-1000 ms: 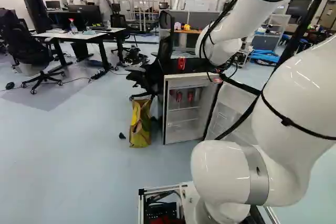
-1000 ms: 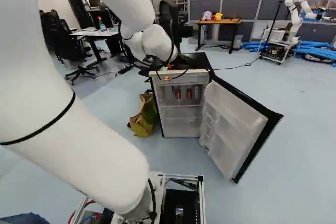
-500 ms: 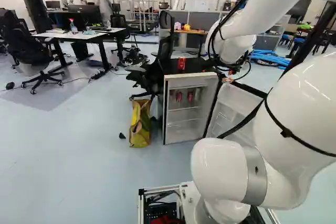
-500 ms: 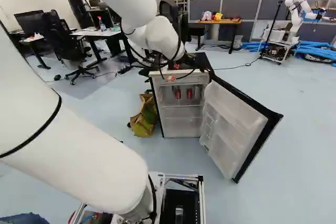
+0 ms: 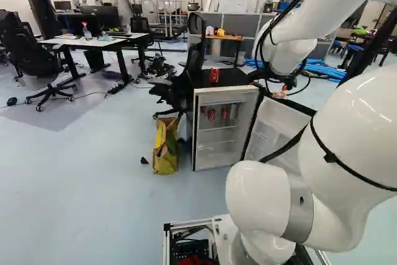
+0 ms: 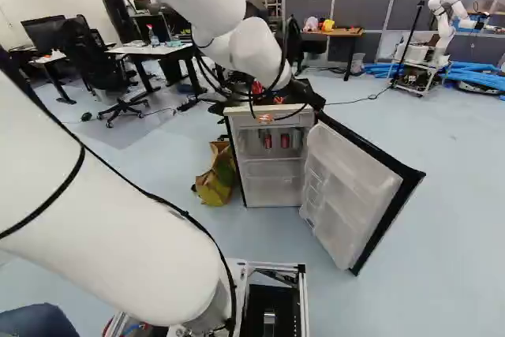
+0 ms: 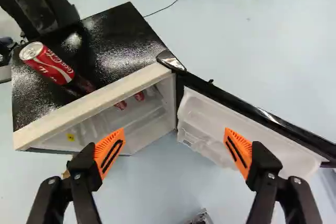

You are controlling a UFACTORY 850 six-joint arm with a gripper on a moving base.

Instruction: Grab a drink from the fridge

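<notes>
Fridge point(image 5: 217, 95): door point(image 6: 359, 175) swung wide from the hinge corner, front open. Two red cans point(image 6: 267, 140) stand on the upper shelf, around mid-width and toward the hinge side. Both upright, long axes vertical; lids too small to read.

On the black fridge top point(image 7: 126, 35): one more red can point(image 7: 50, 66), upright, silver lid facing up, long axis vertical; its lean in the wrist view is taken as perspective, since both its sides run vertical in the left base view. Base nearer the front edge than the back, and nearer the edge away from the hinge. The wider span of black surface runs from this can to the hinge-side edge.

Gripper point(image 5: 279, 95) held out ahead of the fridge front, by the hinge side. Wrist view: fingers well apart, orange pads point(image 7: 109, 153) facing each other across a gap, nothing touched by either. Hinge corner lies ahead of the gap, door's inner face beyond one finger, fridge opening beyond the other.

Surroundings: black chair point(image 5: 195, 48) close by the edge away from the hinge; yellow bag point(image 5: 166, 147) on the floor on that same side.
</notes>
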